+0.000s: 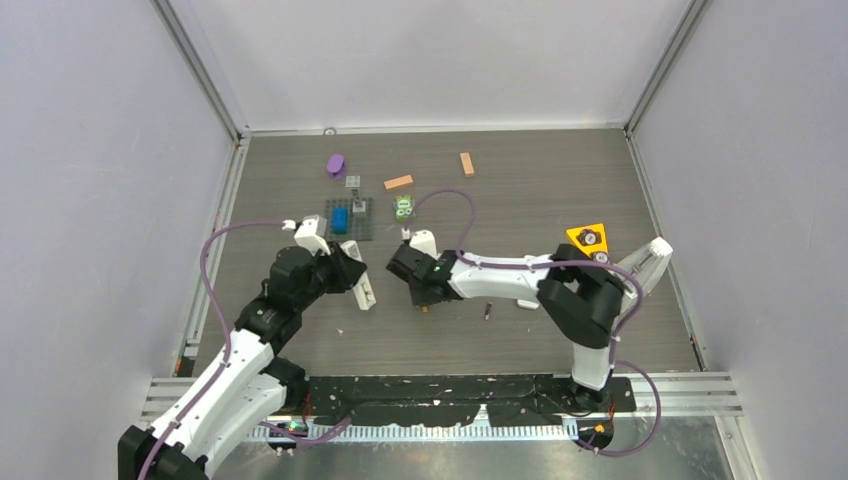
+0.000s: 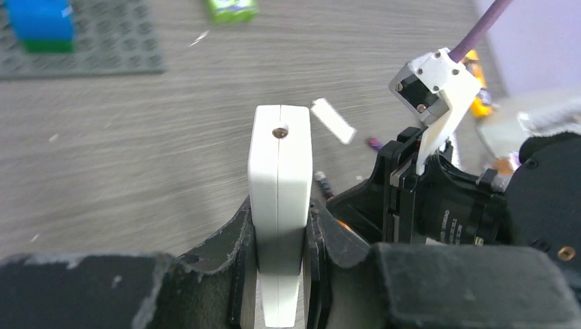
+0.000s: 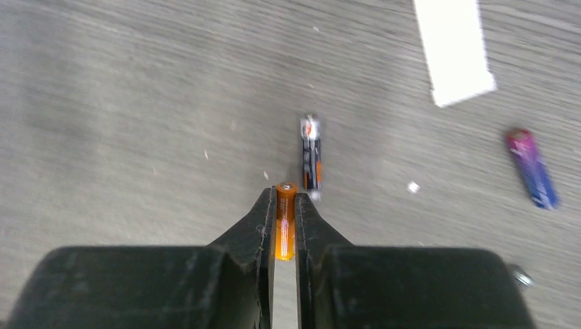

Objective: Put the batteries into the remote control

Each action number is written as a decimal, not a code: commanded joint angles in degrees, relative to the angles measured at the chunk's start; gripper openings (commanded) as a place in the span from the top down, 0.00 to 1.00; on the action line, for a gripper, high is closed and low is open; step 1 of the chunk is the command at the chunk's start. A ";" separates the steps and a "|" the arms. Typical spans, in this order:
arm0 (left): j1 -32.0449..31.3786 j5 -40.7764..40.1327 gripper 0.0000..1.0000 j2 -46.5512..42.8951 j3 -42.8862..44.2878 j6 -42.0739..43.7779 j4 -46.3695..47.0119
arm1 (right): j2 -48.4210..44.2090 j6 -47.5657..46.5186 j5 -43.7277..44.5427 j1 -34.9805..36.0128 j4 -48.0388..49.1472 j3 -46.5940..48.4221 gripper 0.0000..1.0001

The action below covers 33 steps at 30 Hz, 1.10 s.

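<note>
Right hand (image 3: 286, 200) clenched on orange battery (image 3: 285, 229), its tip poking out | dark battery (image 3: 312, 161) just beside at 1 o'clock, lying on surface (image 3: 137, 103) | purple battery (image 3: 532, 168) well apart at 3 o'clock | white strip (image 3: 453, 48) at 2 o'clock | left hand (image 2: 279, 219) grasping remote (image 2: 279, 157), held on edge.

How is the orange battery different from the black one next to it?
The orange battery is pinched in the right gripper; the black battery lies loose on the table. The orange one is plain orange all over; the black one has orange and white marks. Both are thin little cylinders pointing about the same way.
</note>
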 commanded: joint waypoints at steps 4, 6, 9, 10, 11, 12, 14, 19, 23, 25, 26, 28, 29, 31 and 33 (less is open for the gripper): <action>0.70 19.52 1.00 -4.05 0.01 3.93 21.00 | -24.96 -7.17 5.23 0.44 16.10 -12.39 0.95; 0.79 22.91 1.00 -3.57 1.02 2.88 22.92 | -29.67 -9.55 4.30 0.77 19.04 -13.79 0.95; 0.95 27.54 1.00 -2.30 2.47 0.17 27.74 | -36.29 -13.14 2.95 1.25 22.73 -14.06 0.95; 1.01 28.95 1.00 -1.63 2.98 -0.85 29.15 | -37.50 -14.47 1.68 1.30 24.23 -13.83 0.95; 1.11 30.37 1.00 -0.86 3.55 -2.43 30.79 | -39.40 -15.10 1.03 1.46 24.91 -13.63 0.95; 1.26 31.15 1.00 -0.21 4.01 -3.88 32.96 | -40.29 -16.43 -0.30 1.53 25.74 -13.19 0.95; 1.65 32.01 1.00 1.66 5.16 -7.46 35.23 | -42.14 -18.10 -2.16 1.97 27.97 -12.03 0.95; 5.23 37.89 1.00 9.76 11.28 -21.74 35.59 | -42.13 -20.90 -3.85 3.49 28.42 -8.96 0.95; 7.57 42.41 1.00 15.79 11.22 -35.96 47.75 | -41.44 -22.41 -4.72 4.93 28.52 -6.39 0.95; 7.81 42.74 1.00 17.86 10.97 -40.29 51.41 | -40.76 -23.35 -4.50 5.49 28.37 -5.18 0.95; 7.80 42.69 1.00 18.42 10.73 -41.71 52.20 | -40.06 -23.49 -4.53 5.61 28.35 -4.40 0.95; 7.82 42.26 1.00 18.92 10.12 -43.47 53.82 | -38.94 -23.94 -4.56 5.72 28.19 -3.44 0.95; 7.82 42.00 1.00 19.06 9.72 -44.38 54.34 | -38.56 -24.11 -4.53 5.73 28.12 -3.12 0.94; 7.82 41.92 1.00 19.30 9.37 -45.43 54.55 | -37.38 -23.98 -4.12 5.72 27.72 -1.75 0.95; 7.82 42.03 1.00 19.58 9.09 -46.83 55.25 | -36.15 -23.97 -3.56 5.73 27.24 -0.84 0.94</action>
